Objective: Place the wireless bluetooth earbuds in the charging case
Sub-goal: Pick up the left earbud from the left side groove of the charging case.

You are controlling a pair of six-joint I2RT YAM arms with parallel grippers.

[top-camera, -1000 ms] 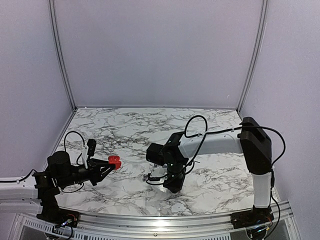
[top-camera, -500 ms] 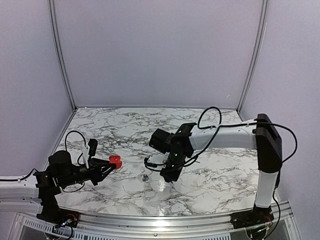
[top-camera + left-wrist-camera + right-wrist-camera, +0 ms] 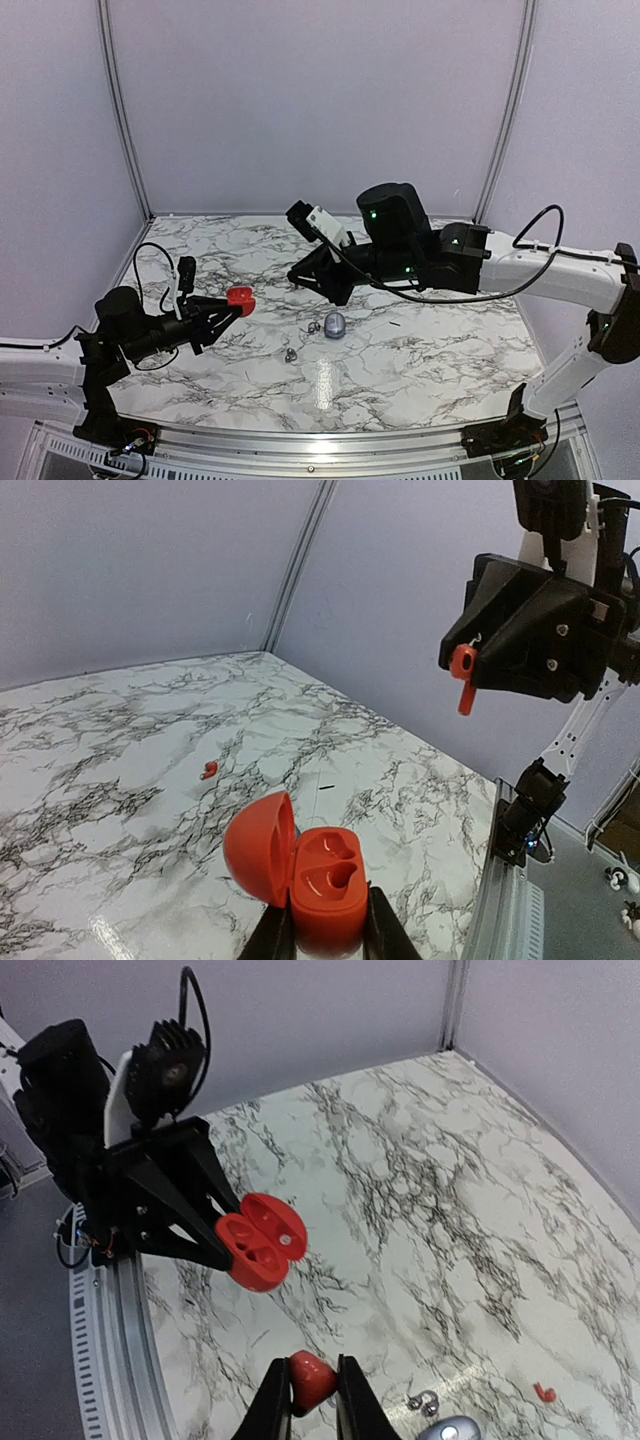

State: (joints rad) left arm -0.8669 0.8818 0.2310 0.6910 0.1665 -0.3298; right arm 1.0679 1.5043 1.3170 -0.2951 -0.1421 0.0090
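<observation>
My left gripper [image 3: 328, 925] is shut on an open red charging case [image 3: 327, 880], lid [image 3: 258, 848] hinged to the left, both sockets empty. It shows in the top view [image 3: 240, 300], held above the table's left side, and in the right wrist view [image 3: 260, 1243]. My right gripper [image 3: 312, 1388] is shut on a red earbud [image 3: 310, 1378], held high above the table and to the right of the case [image 3: 298, 278]. That earbud also shows in the left wrist view [image 3: 462, 676]. A second red earbud [image 3: 543, 1392] lies on the marble, also in the left wrist view [image 3: 208, 769].
A silvery-grey closed case [image 3: 334, 325] lies mid-table, with a silvery earbud [image 3: 313, 327] beside it and another [image 3: 291, 354] nearer the front. The grey case and the earbud beside it show in the right wrist view. Purple walls enclose the marble table [image 3: 420, 350].
My right arm has lifted off the table and swung up and back with the red earbud, uncovering the grey case. My left gripper has raised the red case slightly.
</observation>
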